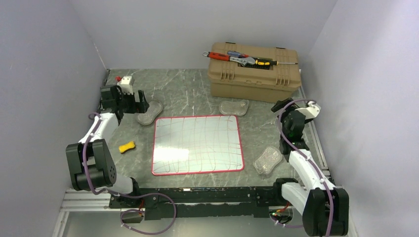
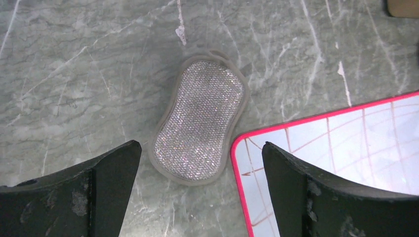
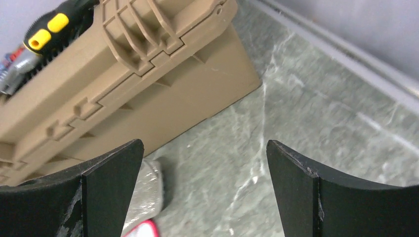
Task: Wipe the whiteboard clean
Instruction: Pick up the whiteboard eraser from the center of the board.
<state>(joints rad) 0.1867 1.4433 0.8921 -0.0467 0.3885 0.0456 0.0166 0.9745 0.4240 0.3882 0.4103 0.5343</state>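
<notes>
My left gripper (image 2: 200, 147), wide, hangs over the pad (image 2: 200, 118) beside the board (image 2: 346, 143), pad lengthwise across the jaws; right gripper (image 3: 205, 148) wide too.

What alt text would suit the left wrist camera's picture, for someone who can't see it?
A glittery grey scrub pad lies on a green marbled table, seen from above and framed by the dark fingers of the open left hand. At right is a red-rimmed whiteboard corner with thin pen lines.

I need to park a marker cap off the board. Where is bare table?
Widest: the far table strip between the far-left pad and the toolbox. Also left of the whiteboard, around the yellow sponge. Crowded: the board's right side, with the far-right pad and the right pad.
</notes>
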